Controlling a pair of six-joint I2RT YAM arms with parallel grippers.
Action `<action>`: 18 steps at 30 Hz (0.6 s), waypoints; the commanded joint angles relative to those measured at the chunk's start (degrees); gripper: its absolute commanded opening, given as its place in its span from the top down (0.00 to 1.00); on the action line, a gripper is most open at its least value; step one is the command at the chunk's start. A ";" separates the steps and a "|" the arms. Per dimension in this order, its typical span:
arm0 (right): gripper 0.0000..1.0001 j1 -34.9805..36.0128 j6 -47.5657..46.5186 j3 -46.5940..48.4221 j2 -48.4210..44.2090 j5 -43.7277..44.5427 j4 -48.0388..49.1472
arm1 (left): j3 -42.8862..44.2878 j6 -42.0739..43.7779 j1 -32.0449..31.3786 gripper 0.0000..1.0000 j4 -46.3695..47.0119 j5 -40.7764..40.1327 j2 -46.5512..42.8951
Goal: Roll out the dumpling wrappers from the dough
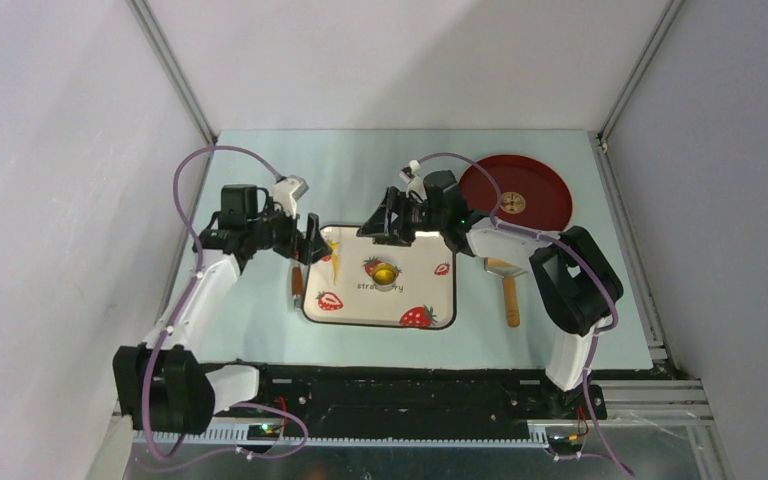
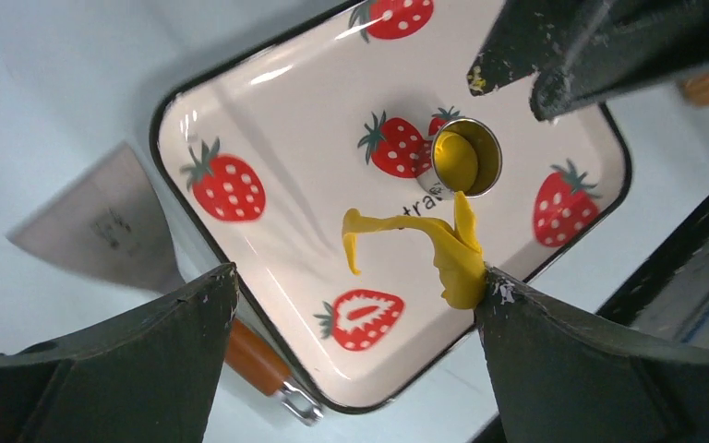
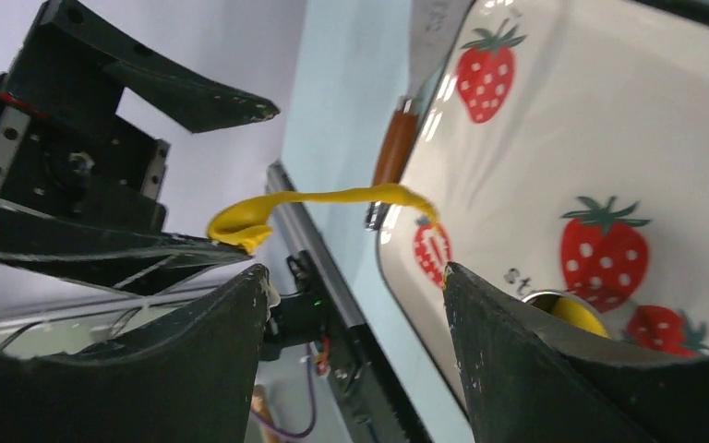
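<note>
**On the pale worktop, a dough scrap clings to the left claw**

A pale green worktop (image 1: 360,170) lies between plain grey walls, with a strawberry-print tray (image 1: 370,308) at its middle. The left claw (image 2: 358,275) hangs over the tray's left edge with its jaws spread wide and clamping nothing. Even so, a ragged strip of the yellow dough (image 2: 457,263) is stuck to the tip of one finger (image 2: 535,332). From there it trails out in a thin tail above the tray. The right claw (image 3: 353,269) hovers at the tray's far edge, its jaws apart and empty, near the strip but not touching it.

Just right of the left claw, a metal ring cutter (image 2: 466,159) stands on the middle of the tray with a yellow dumpling wrapper (image 2: 455,159) inside it. A tan wrapper (image 1: 513,204) lies well apart on the red plate (image 1: 550,185) at the far right. A scraper (image 2: 92,231) rests on the worktop just left of the tray, and a wooden-handled tool (image 1: 509,290) lies to the tray's right.

The step in hand looks like clearing the trimmed scrap away from the cut disc. To do it well, the right claw should pinch the strip close to the finger it sticks to. It should then draw along that finger rather than straight off it, so the soft strip peels whole instead of tearing. The tail should be kept clear of the cutter so it does not fall onto the wrapper.
</note>
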 commanded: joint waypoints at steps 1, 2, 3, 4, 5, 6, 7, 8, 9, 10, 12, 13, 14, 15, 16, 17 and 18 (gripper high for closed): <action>0.27 -0.55 4.98 0.04 -2.63 -8.32 4.83 | -3.25 15.92 -2.18 0.00 11.12 3.59 -5.69; 0.26 -0.57 5.59 0.04 -2.42 -9.31 5.18 | -3.74 16.81 -2.32 0.00 12.48 3.53 -6.65; 0.26 -0.60 6.80 0.06 -2.22 -10.21 6.48 | -4.35 18.94 -2.48 0.00 14.20 3.77 -6.98; 0.26 -0.56 7.56 0.05 -1.77 -10.77 8.19 | -4.47 20.30 -2.60 0.00 14.64 4.23 -6.91; 0.26 -0.55 9.42 0.04 -1.50 -12.01 9.24 | -4.66 22.69 -2.85 0.00 15.23 4.69 -6.76; 0.26 -0.55 10.36 0.04 -0.90 -12.51 11.38 | -4.67 23.66 -3.01 0.00 15.59 4.65 -6.67; 0.27 -0.50 12.10 0.04 -0.63 -13.32 12.37 | -4.71 25.23 -3.33 0.00 16.06 4.38 -6.37; 0.27 -0.51 13.70 0.04 -0.09 -13.69 14.25 | -4.69 25.72 -3.56 0.00 16.40 4.14 -6.26; 0.27 -0.44 14.48 0.04 0.13 -14.36 15.30 | -4.70 26.99 -4.06 0.00 16.90 3.94 -6.00; 0.27 -0.30 15.83 0.04 0.75 -14.65 16.99 | -4.63 27.57 -4.73 0.00 17.04 3.79 -5.85; 0.27 0.06 17.17 0.34 1.85 -15.24 18.57 | -4.55 28.78 -6.04 0.00 17.67 2.75 -5.26; 0.27 0.20 17.31 0.63 2.20 -15.56 18.51 | -4.43 29.36 -6.49 0.01 17.98 1.86 -4.74; 0.27 0.56 16.94 1.53 3.05 -15.69 17.39 | -4.24 29.50 -7.23 0.00 18.26 0.82 -4.52; 0.27 0.76 16.54 2.06 3.50 -15.79 16.56 | -4.19 29.63 -7.53 0.00 18.38 0.30 -4.14; 0.27 1.25 15.51 3.29 4.41 -15.80 14.77 | -4.05 29.71 -8.00 0.00 18.60 -0.16 -4.00; 0.27 1.71 14.90 3.90 5.23 -15.68 13.63 | -3.92 29.85 -8.13 0.00 18.68 -0.23 -3.79; 0.27 1.90 13.43 5.27 5.60 -15.44 11.07 | -3.82 30.00 -8.41 0.00 18.79 -0.31 -3.78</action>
